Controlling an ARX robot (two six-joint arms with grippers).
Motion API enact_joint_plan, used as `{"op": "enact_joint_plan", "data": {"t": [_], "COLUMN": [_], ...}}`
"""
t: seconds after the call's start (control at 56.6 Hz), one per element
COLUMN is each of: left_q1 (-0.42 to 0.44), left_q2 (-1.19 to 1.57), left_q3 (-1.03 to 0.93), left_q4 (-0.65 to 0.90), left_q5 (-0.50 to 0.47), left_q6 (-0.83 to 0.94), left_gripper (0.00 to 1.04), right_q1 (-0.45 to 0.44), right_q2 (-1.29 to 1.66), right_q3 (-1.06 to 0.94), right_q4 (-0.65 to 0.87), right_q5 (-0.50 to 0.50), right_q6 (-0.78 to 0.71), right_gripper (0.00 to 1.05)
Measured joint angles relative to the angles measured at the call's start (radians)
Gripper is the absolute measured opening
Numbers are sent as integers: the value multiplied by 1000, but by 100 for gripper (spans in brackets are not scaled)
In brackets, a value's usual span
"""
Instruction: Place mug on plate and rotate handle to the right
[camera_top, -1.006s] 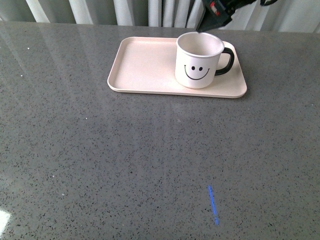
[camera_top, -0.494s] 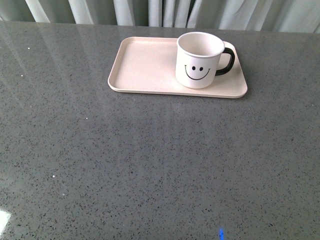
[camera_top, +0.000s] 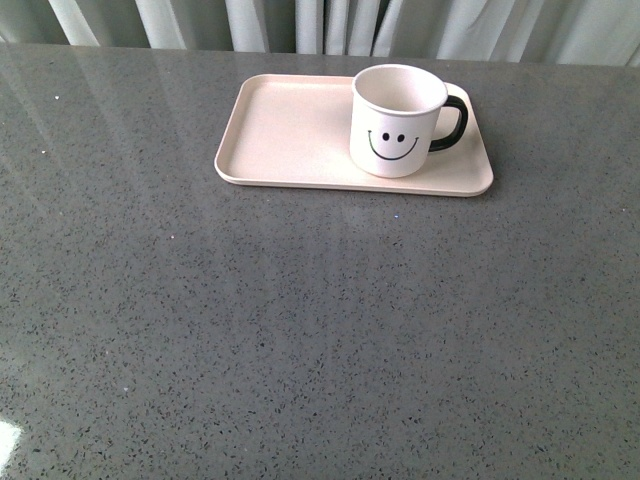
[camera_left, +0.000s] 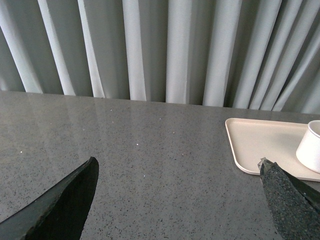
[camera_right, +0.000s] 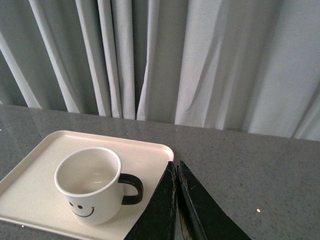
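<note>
I see the white smiley-face mug upright on the right part of the pale pink rectangular tray, its glossy black loop handle pointing right; I judge both steps done, nothing left but standby. Left gripper has jaws spread wide and holds nothing. Right gripper has jaws pressed together and empty, near the tray's edge. Neither arm shows in front view; left wrist view cuts the mug off.

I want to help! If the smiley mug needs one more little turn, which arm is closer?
Probably the right: its shut gripper sits beside the mug's handle; the open left gripper is beyond the tray's far end.
</note>
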Motion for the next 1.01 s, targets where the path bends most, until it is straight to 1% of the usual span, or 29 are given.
{"op": "enact_joint_plan", "data": {"t": [0.106, 0.247, 0.459, 0.53, 0.583, 1.006], "left_q1": [0, 0, 0, 0, 0, 0], "left_q2": [0, 0, 0, 0, 0, 0], "left_q3": [0, 0, 0, 0, 0, 0], "left_q4": [0, 0, 0, 0, 0, 0], "left_q5": [0, 0, 0, 0, 0, 0], "left_q6": [0, 0, 0, 0, 0, 0], "left_gripper": [96, 96, 96, 96, 96, 96], "right_q1": [-2, -2, -2, -2, -2, -2], "right_q2": [-98, -182, -324, -330, -343, -689], "right_q3": [-109, -194, -296, -332, -351, -444], "right_q4": [10, 7, -35, 11, 8, -253], "right_q5": [-3, -3, -2, -3, -3, -3], "right_q6": [1, 1, 1, 1, 1, 1], "right_gripper": [2, 2, 2, 2, 2, 2]}}
